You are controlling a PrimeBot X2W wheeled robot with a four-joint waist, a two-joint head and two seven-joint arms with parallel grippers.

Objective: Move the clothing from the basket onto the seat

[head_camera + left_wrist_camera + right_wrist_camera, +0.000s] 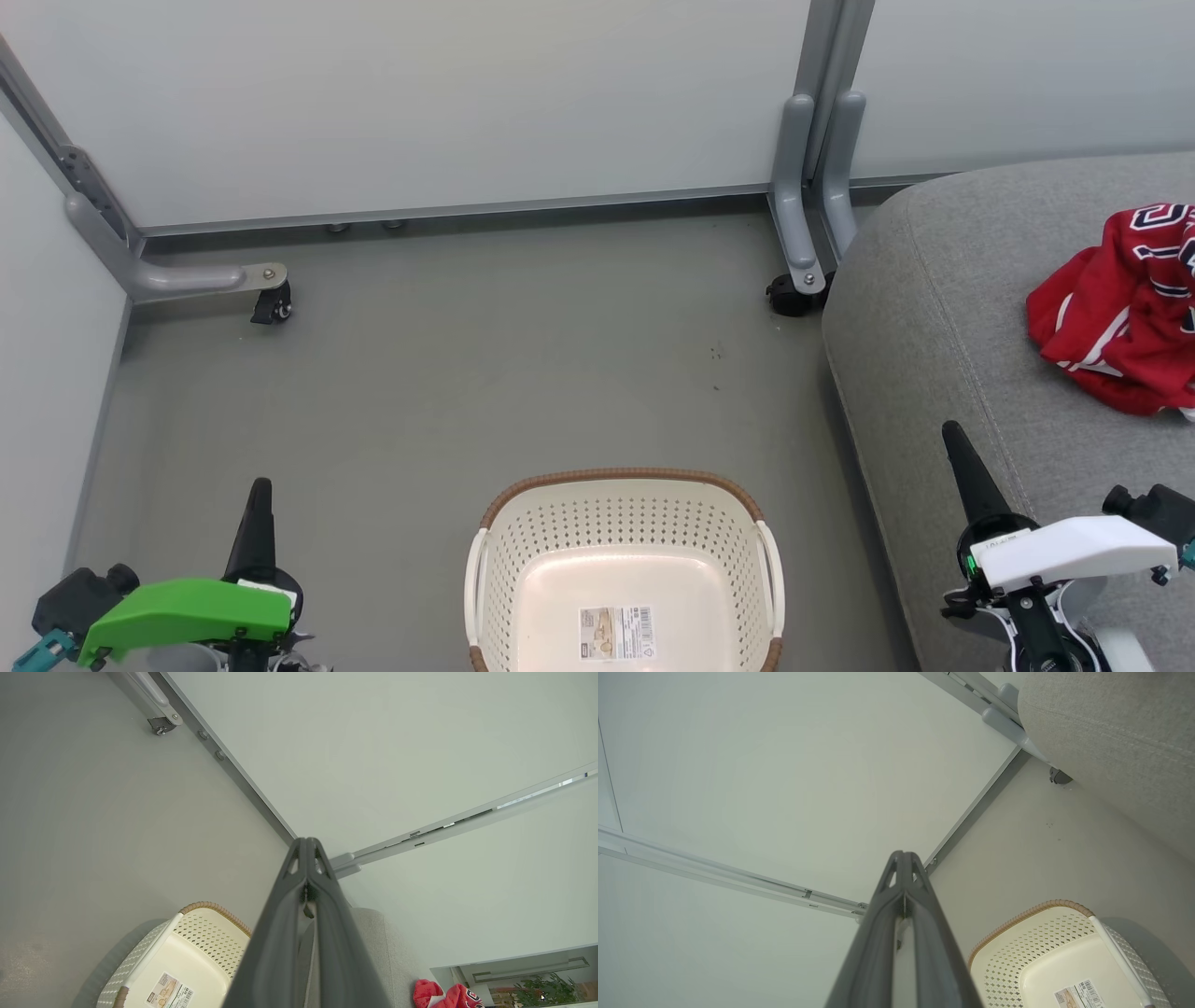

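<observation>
Left gripper [259, 499] and right gripper [960, 453] both clenched, nothing held. Basket [621, 518] between them, looks empty. Clothing [1116, 313] heaped on seat [934, 308], ahead-right of right gripper. Looks done imo: park arms, don't snag heap.

Test lab, wheeled partition panels [467, 103], grey floor [485, 373]

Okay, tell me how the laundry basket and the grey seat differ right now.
The basket is cream perforated plastic with a brown rim; the seat is grey woven fabric. The basket is empty apart from a barcode sticker on its bottom; the seat carries the red clothing. The basket is small and stands on the floor; the seat is far larger and raised. Both have rounded corners.
</observation>
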